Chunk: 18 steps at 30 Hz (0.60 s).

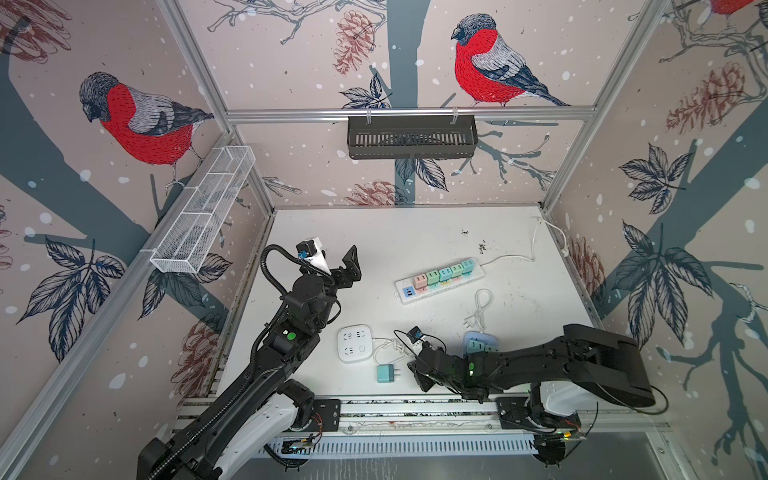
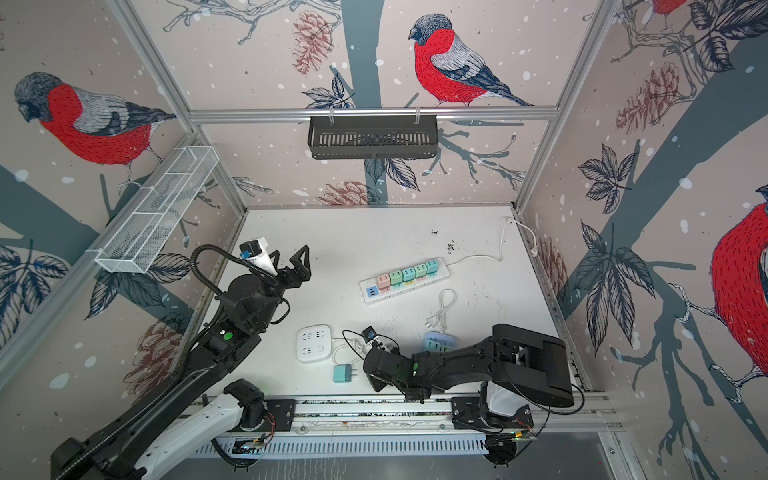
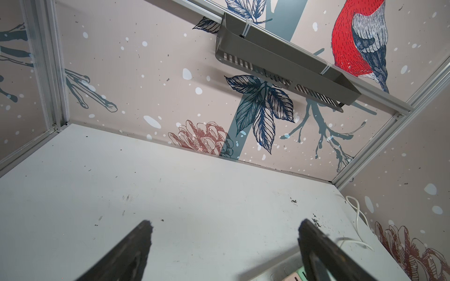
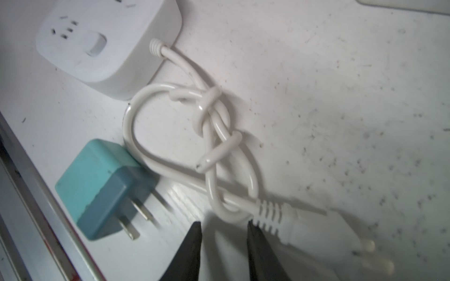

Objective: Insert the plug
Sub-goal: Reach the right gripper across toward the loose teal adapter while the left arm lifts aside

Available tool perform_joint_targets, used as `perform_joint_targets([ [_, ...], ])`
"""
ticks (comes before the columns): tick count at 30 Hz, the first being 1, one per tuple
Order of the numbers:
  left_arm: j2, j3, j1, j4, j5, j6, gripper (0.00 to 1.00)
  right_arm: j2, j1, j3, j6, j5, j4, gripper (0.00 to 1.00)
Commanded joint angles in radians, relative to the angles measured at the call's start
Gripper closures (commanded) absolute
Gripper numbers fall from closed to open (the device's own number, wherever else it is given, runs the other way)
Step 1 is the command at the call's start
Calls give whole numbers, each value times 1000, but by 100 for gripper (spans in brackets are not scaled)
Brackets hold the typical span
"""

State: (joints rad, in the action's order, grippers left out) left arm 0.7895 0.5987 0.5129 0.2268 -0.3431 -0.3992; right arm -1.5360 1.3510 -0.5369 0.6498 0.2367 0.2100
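A teal plug (image 1: 385, 374) (image 2: 343, 373) (image 4: 97, 185) lies on its side near the table's front edge, its prongs toward my right gripper. A square white socket box (image 1: 354, 343) (image 4: 102, 41) sits just behind it, and its knotted white cord (image 4: 214, 126) ends in a white two-pin plug (image 4: 287, 219). My right gripper (image 1: 417, 376) (image 4: 224, 222) hovers low between the teal plug and the white plug, jaws narrow with only bare table between them. My left gripper (image 2: 289, 253) (image 3: 224, 222) is raised at the back left, wide open and empty.
A long white power strip (image 1: 440, 278) (image 3: 289, 270) with several pastel plugs in it lies mid-table, its cord running to the back right. A loose white cord (image 1: 480, 307) and a pale blue tray (image 1: 478, 337) of plugs lie right of centre. Metal rail (image 4: 36, 194) along the front edge.
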Motion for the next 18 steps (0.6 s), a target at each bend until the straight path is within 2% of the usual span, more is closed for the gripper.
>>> perform_joint_targets([
  [1,-13,0,-1,9,-26,3,6,-56,-57,-33,-25,-38,5,69],
  [7,-33,-9,-2,10,-28,9,6,-213,-176,-157,-93,-63,34,72],
  [18,-44,-8,-2,6,-36,14,6,-538,-256,-487,-180,-185,98,69],
])
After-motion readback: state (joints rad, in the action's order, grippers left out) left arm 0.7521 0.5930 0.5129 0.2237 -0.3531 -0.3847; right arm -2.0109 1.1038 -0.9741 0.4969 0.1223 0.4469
